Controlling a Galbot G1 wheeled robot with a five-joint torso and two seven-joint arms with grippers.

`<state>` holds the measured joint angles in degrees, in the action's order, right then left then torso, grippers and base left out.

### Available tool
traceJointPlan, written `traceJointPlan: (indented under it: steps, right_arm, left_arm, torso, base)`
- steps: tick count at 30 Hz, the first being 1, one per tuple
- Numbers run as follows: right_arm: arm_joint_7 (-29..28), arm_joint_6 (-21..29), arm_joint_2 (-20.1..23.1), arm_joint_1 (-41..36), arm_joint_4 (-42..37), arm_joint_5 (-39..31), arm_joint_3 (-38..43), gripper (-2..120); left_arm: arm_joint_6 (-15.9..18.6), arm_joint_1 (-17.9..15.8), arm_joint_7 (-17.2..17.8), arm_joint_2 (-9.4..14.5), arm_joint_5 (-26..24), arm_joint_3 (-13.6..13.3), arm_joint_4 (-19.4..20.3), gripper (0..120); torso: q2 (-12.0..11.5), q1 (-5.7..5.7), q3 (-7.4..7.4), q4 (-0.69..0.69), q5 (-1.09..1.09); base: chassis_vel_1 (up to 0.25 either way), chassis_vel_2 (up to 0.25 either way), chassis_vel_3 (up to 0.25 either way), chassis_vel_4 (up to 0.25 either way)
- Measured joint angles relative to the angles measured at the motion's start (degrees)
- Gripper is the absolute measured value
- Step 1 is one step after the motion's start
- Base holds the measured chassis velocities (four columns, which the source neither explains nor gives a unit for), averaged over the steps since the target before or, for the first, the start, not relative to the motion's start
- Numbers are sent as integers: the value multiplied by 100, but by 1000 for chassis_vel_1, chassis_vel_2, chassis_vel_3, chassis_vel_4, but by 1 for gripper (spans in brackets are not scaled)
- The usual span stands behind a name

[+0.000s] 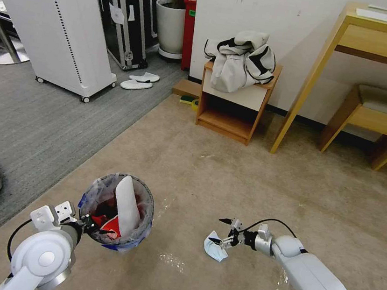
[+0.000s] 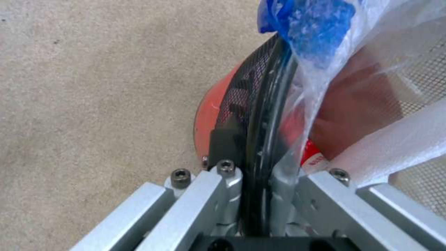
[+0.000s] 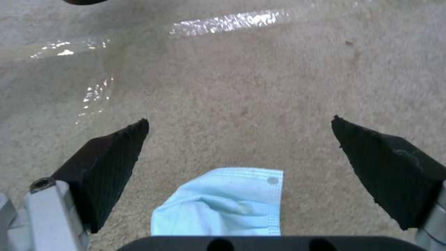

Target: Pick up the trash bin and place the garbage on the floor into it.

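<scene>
From the head view, we hold the trash bin [image 1: 117,211] at near left, our left gripper [image 1: 91,226] clamped on its near rim. It is a small round black mesh bucket lined with a crinkled translucent bluish bag, and it already carries a flat white slipper [image 1: 127,203] standing on end among red wrappers [image 1: 106,226]. So we judge the task well along. At near right, our right gripper [image 1: 220,230] hangs spread wide over a light blue face mask [image 1: 215,250] lying crumpled on the floor [image 1: 227,177], a beige short-pile carpet with glossy tape strips. Far left, a pair of white slippers [image 1: 139,81] lies on the grey ribbed carpet [image 1: 41,121]; whether they count as litter we cannot tell.

From the left wrist view, our jaws pinch the bin's thin rim, one dark ribbed fingertip [image 2: 225,139] outside the black mesh wall [image 2: 209,111], the filmy liner [image 2: 325,52] bunched inside.

From the right wrist view, both black, ridged, wedge-shaped fingertips [image 3: 111,164] stand well apart above the carpet, the soft pleated mask between them, not yet gripped.
</scene>
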<state>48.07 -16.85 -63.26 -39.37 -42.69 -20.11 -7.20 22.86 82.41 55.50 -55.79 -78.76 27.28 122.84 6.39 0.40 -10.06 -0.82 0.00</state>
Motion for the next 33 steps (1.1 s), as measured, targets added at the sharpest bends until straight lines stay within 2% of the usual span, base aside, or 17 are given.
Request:
traceJointPlan:
  steps: [6,14,33]
  right_arm:
    - [-147,13,-237,1,305,87,56,100]
    - [-701,76,-509,-11,657,661,165,100]
    - [-1136,186,-616,-197,717,782,-112,100]
  left_arm:
    - [0,-14,-13,-37,27,-40,-44,1]
    - [-5,-46,-41,-53,60,-73,-92,1]
    - [-14,-58,-57,-95,111,-126,-93,1]
  torso:
    - [0,0,0,0,1]
    - [0,0,0,0,0]
    - [0,0,0,0,0]
  base:
    - [0,0,0,0]
    - [0,0,0,0]
    - [0,0,0,0]
